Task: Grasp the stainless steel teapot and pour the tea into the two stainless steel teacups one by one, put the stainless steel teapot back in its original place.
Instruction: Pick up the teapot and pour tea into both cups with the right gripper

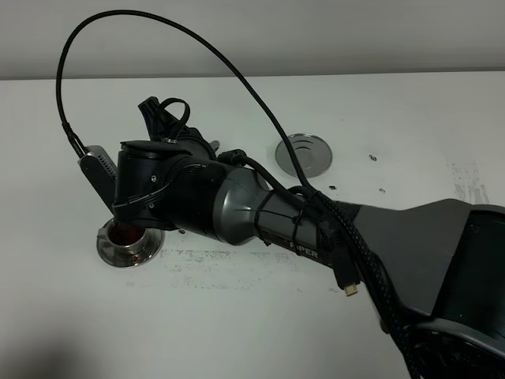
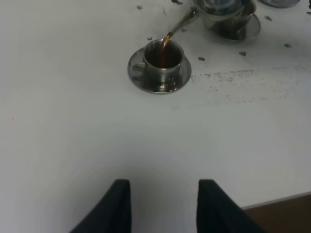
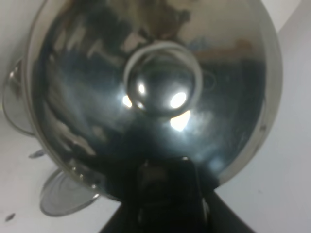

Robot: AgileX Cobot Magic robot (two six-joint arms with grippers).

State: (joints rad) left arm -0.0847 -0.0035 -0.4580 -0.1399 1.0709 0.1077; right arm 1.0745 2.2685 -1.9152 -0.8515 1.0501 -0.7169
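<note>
- Now, the right gripper (image 3: 164, 191) is clenched on the shiny, squat stainless steel teapot (image 3: 97, 121). I judge that grip from the pot hanging tilted in mid-air, because the fingers themselves are lost in shadow.
- The right arm reaches across the middle so that the thin curved spout (image 2: 182, 22) sits just above the near small steel teacup (image 2: 163, 60).
- Tipping the pot sends a thin stream of dark reddish-brown tea (image 2: 166, 42) straight down into that cup, which already holds a dark pool.
- The cup stands centred on its round steel saucer (image 2: 146, 82), which should catch any drips.
- The left gripper (image 2: 163, 206) hangs well back over the white table (image 2: 73, 136) with its jaws spread and nothing between them, clear of the pour.
- Count: one teapot.
- Count: two teacups. The second cup (image 2: 226, 17) stands on its own saucer just beyond the spout, and I cannot tell whether there is tea in it.
- Count: three round steel discs, the third being a bare disc (image 1: 304, 154) lying apart. My guess is that it is the pot's resting place.
</note>
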